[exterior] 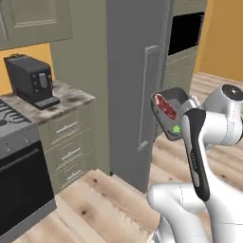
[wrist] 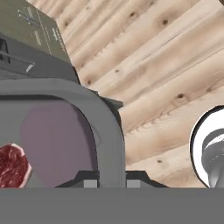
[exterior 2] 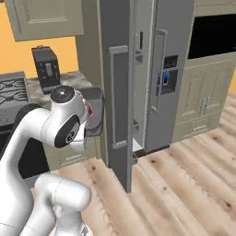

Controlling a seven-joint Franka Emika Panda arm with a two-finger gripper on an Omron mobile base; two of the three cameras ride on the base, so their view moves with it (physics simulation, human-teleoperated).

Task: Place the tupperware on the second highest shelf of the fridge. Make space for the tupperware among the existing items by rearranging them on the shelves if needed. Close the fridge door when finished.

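Kitchen scene: plank floor, beige cabinets, one wall oven at upper right in the right base view. One fridge stood against the cabinets; its dispenser door was shut, and the one plain fridge door stood swung out, nearly edge-on to the right base camera. One black coffee machine sat on the counter to the left, beside one stove.

One tupperware was held up in the air just beside the open door's outer face, near its bar handle, about level, its open top facing up. Counted in it: one red piece and one green piece. The pincer was clamped tight on the container's rim, one fingertip either side of the wall.

Judgement: carry step. To do it well, keep the container level while moving, swing it round the door's free edge with clearance from the handle, then approach the interior squarely. Shelves and items inside were hidden behind the door; could not count them.
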